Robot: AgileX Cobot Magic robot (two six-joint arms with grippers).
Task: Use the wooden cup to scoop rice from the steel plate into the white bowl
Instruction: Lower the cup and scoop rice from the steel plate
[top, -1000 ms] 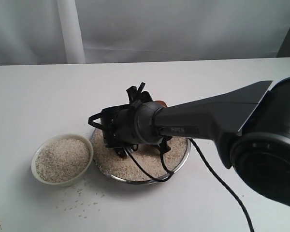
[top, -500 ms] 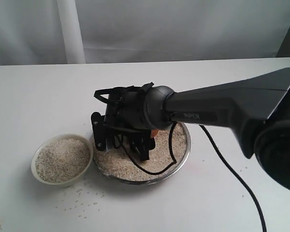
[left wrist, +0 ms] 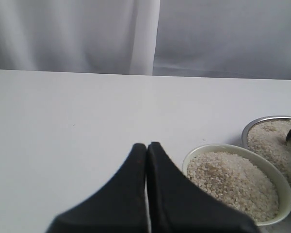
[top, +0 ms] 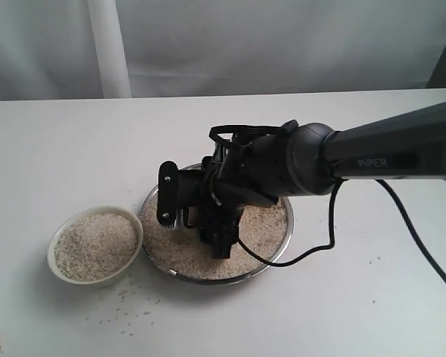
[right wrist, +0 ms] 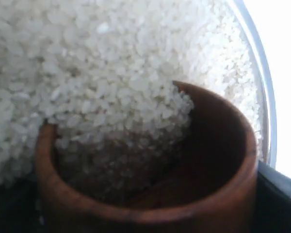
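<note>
Setting: a white table (top: 59, 149) before a pale curtain (top: 282, 37).
Left gripper (left wrist: 146, 148): held well above the table, out beyond the bowl from the plate; its fingers are pressed together on nothing.
Bowl (top: 53, 256): set just beside the plate's left rim, and already heaped nearly to the brim with rice (top: 95, 245).
Spilled grains (top: 123, 316): strewn on the table in front of the gap between bowl and plate.
Plate (top: 288, 230): covered by a shallow, uneven bed of rice.
Cup (right wrist: 218, 145): lying inside the plate, left of its centre, tipped on its side with the mouth pushed into the rice; grains are banked part-way in.
Right gripper (top: 195, 221): lowered over the plate, fingers clamped on the cup.
Cable (top: 305, 253): looped down across the plate's front right rim.
Risk, overflow: the bowl has little room left, so a full cup poured quickly would likely spill.
Risk, carry: grains may be shed over the gap if the cup is lifted while tilted.
Risk, snag: the plate could be dragged by the cable or by a deep push.
</note>
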